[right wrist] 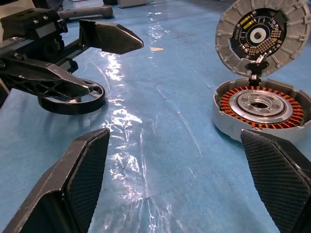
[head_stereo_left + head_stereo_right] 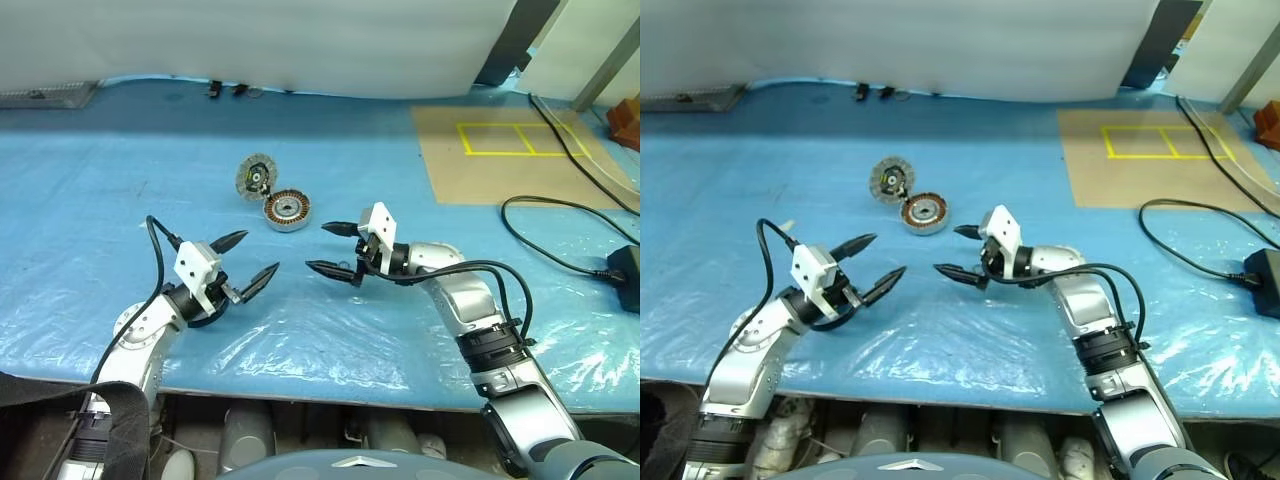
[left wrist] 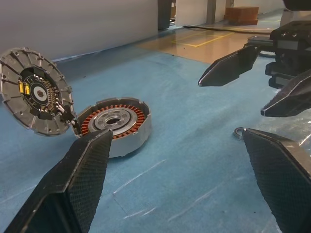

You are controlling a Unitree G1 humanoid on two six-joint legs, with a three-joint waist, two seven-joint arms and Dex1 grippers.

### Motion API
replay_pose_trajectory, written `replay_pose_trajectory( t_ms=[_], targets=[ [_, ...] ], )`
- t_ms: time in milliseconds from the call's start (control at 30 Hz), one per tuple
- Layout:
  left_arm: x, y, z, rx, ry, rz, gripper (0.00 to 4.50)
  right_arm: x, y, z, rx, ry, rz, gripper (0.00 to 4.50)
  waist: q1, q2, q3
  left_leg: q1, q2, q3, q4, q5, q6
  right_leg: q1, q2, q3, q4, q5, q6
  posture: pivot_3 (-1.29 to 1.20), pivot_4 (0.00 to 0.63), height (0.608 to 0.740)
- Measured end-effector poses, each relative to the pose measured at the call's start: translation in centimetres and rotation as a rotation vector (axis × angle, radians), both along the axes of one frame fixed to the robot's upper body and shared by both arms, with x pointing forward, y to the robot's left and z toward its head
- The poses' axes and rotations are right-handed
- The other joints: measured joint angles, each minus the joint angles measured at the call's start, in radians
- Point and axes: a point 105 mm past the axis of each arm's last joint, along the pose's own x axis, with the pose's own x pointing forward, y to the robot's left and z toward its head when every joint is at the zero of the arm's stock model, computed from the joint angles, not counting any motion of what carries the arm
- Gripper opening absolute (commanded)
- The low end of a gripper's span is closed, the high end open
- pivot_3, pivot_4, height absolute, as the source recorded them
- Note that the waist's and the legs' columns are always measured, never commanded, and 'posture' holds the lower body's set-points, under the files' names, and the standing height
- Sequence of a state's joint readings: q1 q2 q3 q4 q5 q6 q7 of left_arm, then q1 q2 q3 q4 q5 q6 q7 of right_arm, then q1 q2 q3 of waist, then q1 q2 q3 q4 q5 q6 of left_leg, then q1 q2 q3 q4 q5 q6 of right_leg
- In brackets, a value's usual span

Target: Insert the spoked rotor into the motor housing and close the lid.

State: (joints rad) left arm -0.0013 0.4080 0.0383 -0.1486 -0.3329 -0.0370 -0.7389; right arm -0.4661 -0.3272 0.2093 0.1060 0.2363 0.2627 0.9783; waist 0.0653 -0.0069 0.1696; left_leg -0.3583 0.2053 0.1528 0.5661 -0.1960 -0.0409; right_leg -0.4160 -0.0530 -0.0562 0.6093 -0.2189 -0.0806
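Both my left fingers [image 2: 243, 262] and right fingers [image 2: 330, 248] are spread wide, grasping nothing. The housing [image 2: 288, 210] lies on the desk [image 2: 120, 240] beyond them, lid [image 2: 255, 177] tipped up; my right is nearer. The rotor [image 1: 73, 99] lies beneath my left fingers.

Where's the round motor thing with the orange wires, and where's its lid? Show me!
motor housing [image 1: 259, 108], right wrist view, on the silver centre inside the copper ring.
lid [image 1: 259, 35], right wrist view, on the dark circuit board of its raised inner face.
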Motion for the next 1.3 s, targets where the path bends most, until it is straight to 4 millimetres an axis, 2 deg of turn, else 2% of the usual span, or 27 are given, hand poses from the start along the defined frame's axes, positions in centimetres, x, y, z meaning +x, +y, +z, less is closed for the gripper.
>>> replay_pose_trajectory(
  t_ms=[200,300,500,700,800,1067,1300],
  targets=[
    [-0.2,0.1,-0.2,0.003,0.003,0.007,4.48,0.2,0.3,-0.5,-0.014,0.028,0.012,4.50,0.000,0.000,0.000,0.000,0.000,0.000,0.001,0.000,0.000,0.000,0.000,0.000,0.001,0.000,0.000,0.00,0.150,0.740],
    [-0.2,0.1,-0.2,0.005,0.002,0.015,4.48,0.9,1.2,-0.1,-0.036,0.022,0.023,4.50,-0.006,0.000,0.000,0.001,0.000,0.000,0.001,0.000,0.000,0.000,0.000,0.000,0.002,0.000,0.000,0.00,0.150,0.740],
    [-0.4,0.5,-1.1,0.011,0.029,0.060,4.48,3.5,5.0,2.9,-0.018,-0.029,0.022,4.50,-0.026,0.000,0.000,0.000,0.000,0.000,0.001,0.001,-0.002,-0.001,0.000,0.000,0.002,0.000,-0.001,0.00,0.150,0.740],
    [-1.0,1.1,-1.6,-0.005,0.042,0.112,4.48,6.3,8.6,3.8,-0.149,-0.054,-0.016,4.50,-0.028,0.001,0.001,-0.003,0.000,0.000,0.001,0.002,-0.004,-0.004,0.000,0.000,0.003,0.000,-0.001,0.00,0.150,0.740],
    [-1.1,1.2,-1.2,-0.011,0.026,0.133,4.48,7.4,9.5,4.1,-0.226,-0.069,-0.035,4.50,-0.023,0.001,0.001,-0.003,0.001,0.000,0.002,0.002,-0.004,-0.005,0.000,0.000,0.004,0.000,-0.002,0.00,0.150,0.740],
    [-1.6,1.6,-1.5,-0.035,0.029,0.189,4.48,8.5,8.8,1.8,-0.420,-0.057,-0.054,4.50,-0.024,0.002,0.001,-0.006,0.002,0.000,0.004,0.002,-0.004,-0.007,0.000,0.000,0.008,-0.001,-0.003,0.00,0.150,0.740],
    [-1.8,1.6,-1.1,-0.040,0.010,0.204,4.48,8.4,8.4,0.1,-0.501,-0.045,-0.043,4.50,-0.024,0.003,0.002,-0.005,0.002,0.000,0.009,0.000,0.000,-0.007,0.000,0.000,0.013,-0.001,-0.003,0.00,0.150,0.740]
  ],
)
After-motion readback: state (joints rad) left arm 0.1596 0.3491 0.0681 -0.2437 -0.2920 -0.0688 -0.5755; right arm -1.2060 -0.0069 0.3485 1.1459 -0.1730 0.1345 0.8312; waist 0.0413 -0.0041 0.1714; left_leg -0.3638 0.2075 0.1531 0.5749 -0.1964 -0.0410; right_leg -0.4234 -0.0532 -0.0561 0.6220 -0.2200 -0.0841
